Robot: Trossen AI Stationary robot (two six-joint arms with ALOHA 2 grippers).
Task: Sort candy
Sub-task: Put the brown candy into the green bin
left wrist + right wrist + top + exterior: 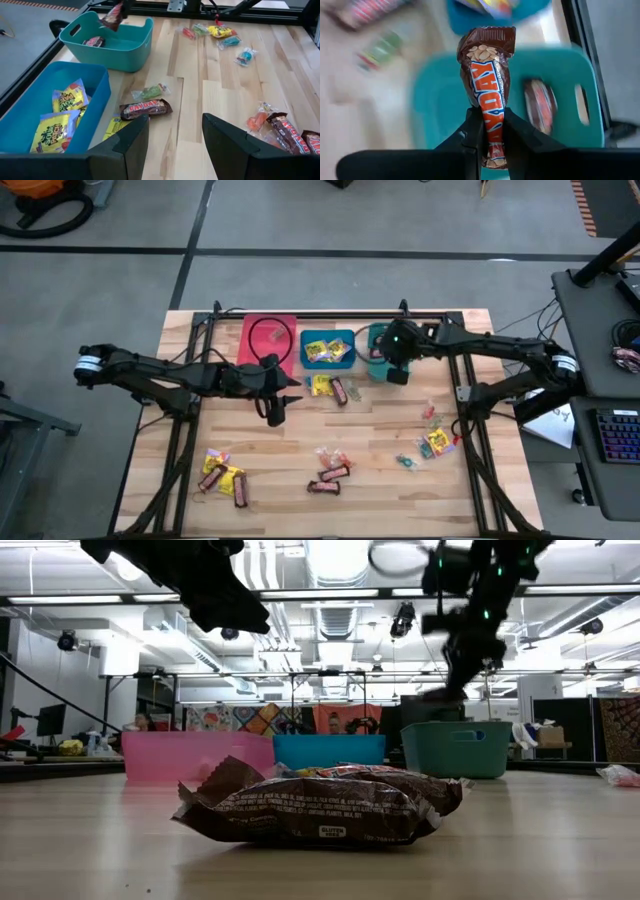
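The right gripper (490, 137), clamped on a brown candy bar (487, 85), hangs over the teal bin (376, 352) at the table's far side, placed to drop it beside the bar already inside. The left gripper (172, 137), open and empty, waits near the blue bin (30, 95) of yellow packets (67, 100). More candy (330, 470) litters the near table.

Two arms, dark matte black, slender jointed links — each with a white band at the outer joint, at nine and three o'clock on the table. Black cable loops off the left arm. Green indicator light on the right arm's wrist. Fingers — broad, black, wedge-shaped.
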